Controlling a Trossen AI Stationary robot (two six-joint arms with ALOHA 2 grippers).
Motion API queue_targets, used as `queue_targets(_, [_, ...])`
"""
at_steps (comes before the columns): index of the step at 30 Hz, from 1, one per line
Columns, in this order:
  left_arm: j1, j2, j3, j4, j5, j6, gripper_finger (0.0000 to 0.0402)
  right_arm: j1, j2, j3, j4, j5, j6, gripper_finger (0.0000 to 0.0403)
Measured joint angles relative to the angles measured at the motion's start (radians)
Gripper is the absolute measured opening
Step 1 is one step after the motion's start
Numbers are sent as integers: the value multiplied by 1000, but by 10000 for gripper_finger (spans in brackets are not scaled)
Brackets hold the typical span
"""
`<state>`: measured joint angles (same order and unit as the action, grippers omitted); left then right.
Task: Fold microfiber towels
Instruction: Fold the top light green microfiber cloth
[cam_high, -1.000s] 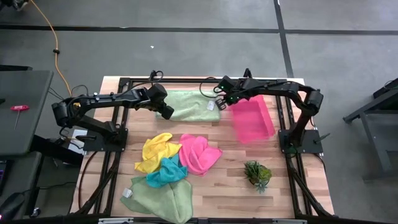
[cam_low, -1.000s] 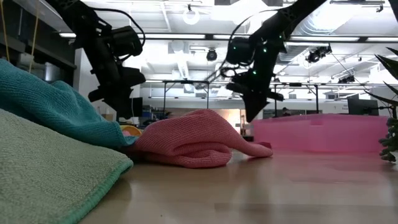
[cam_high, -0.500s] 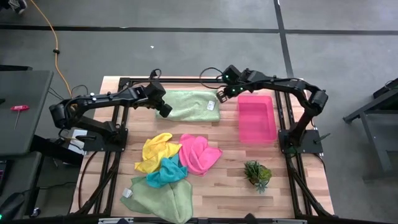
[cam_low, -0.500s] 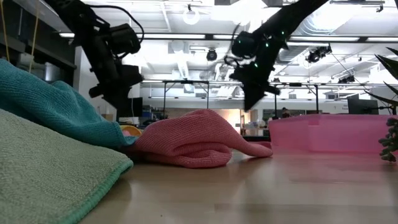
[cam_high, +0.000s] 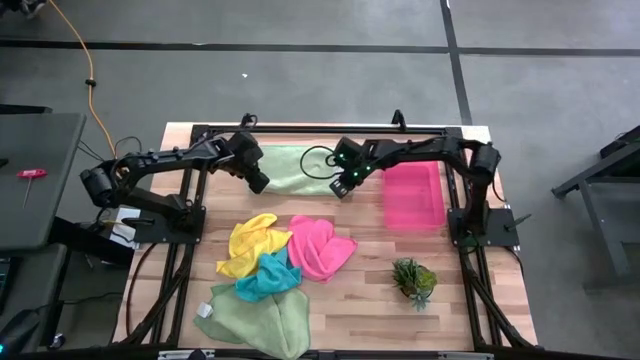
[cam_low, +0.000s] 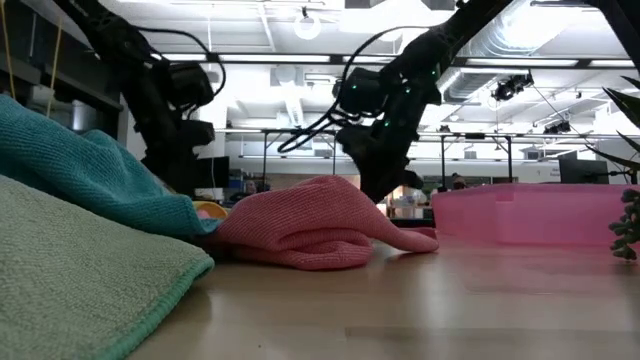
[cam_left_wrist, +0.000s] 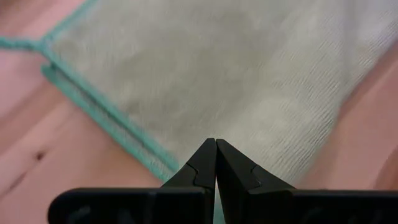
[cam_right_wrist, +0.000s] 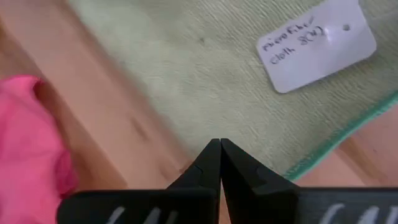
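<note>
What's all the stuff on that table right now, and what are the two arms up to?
Green towels: two, pale green; one flat at the far edge, one crumpled at the near edge.
Yellow towel: one, crumpled, mid-table.
Pink towel: one, hot pink, beside the yellow.
Teal towel: one, below those two.
Tray: one, pink, right side.
Plant: one, green, near right.
Labels: two, white, one on each green towel.
Left gripper: shut, at the far towel's left edge.
Right gripper: shut, at its right edge.
</note>
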<state>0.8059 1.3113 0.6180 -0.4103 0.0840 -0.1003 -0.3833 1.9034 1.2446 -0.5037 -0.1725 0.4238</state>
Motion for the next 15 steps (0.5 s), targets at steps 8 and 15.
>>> queue_targets(8, [0, 0, -64, 136, -23, -20, 0, 3, 34, 0, -5, 12, 27, 0])
queue_targets(15, [0, 0, -131, 254, -72, -22, 0, 35, 36, 0, -11, 10, 32, 0])
